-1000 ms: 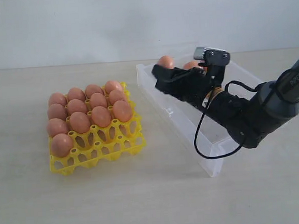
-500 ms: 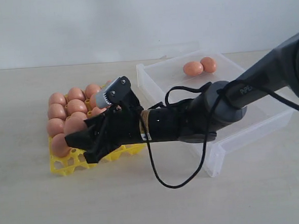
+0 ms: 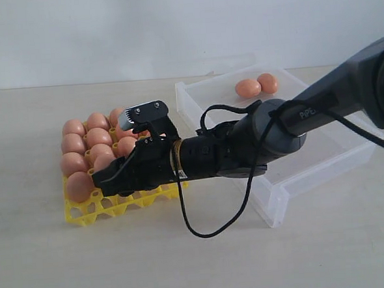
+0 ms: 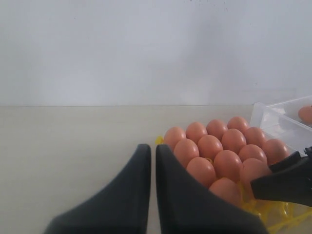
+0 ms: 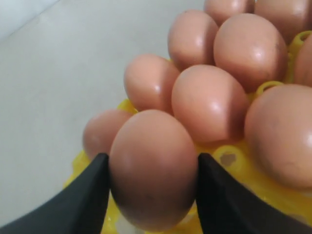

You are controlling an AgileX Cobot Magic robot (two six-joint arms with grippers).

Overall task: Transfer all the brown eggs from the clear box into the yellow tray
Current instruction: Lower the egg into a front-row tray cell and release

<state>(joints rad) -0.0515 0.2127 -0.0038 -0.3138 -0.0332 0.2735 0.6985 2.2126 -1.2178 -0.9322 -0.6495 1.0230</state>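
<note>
My right gripper [image 3: 112, 178] reaches across to the yellow tray [image 3: 85, 214] and is shut on a brown egg [image 5: 152, 168], held low over the tray's front cells beside the eggs that sit there. Several brown eggs [image 3: 99, 136] fill the tray's back rows. Two more eggs [image 3: 256, 86] lie at the far end of the clear box [image 3: 274, 204]. My left gripper [image 4: 152, 151] is shut and empty, and is out of the exterior view; its wrist camera sees the tray's eggs [image 4: 214, 146] from the side.
The right arm's black body [image 3: 244, 147] and its cable loop [image 3: 204, 231] lie across the gap between tray and box. The pale table [image 3: 186, 268] is bare in front. A white wall stands behind.
The right gripper left the box with an egg, crossed to the tray, and has since sunk lower over the tray's front cells.
</note>
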